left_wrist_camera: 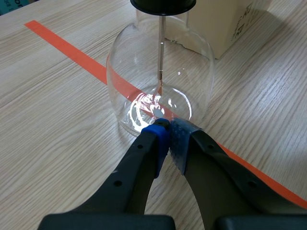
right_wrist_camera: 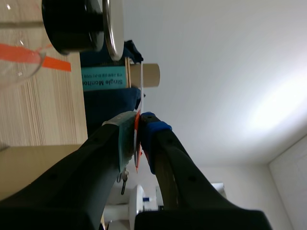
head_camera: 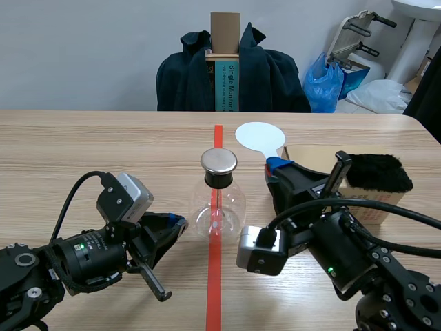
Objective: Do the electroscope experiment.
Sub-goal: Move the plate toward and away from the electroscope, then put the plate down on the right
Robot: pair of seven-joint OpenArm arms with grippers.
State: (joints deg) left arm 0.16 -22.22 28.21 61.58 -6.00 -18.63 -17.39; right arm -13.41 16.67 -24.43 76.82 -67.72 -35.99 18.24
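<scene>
Scene: flask [head_camera: 219, 203] stands on the tape line [head_camera: 215, 276] mid-table. The left gripper [head_camera: 178, 224] is low beside its base, and the right gripper [head_camera: 275, 165] is clamped on the paddle [head_camera: 259, 136], the handle mostly hidden, with box [head_camera: 306, 155] and fur [head_camera: 375, 172] beyond. Left wrist: fingers pressed together on nothing, tips just at the flask wall, contact hard to tell, cap [left_wrist_camera: 163, 4] cut off. Right wrist: fingers squeeze the paddle, seen edge-on as a thin line; only part of the flask shows.

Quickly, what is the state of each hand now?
Left hand: closed, holding nothing.
Right hand: closed on the white paddle.
</scene>
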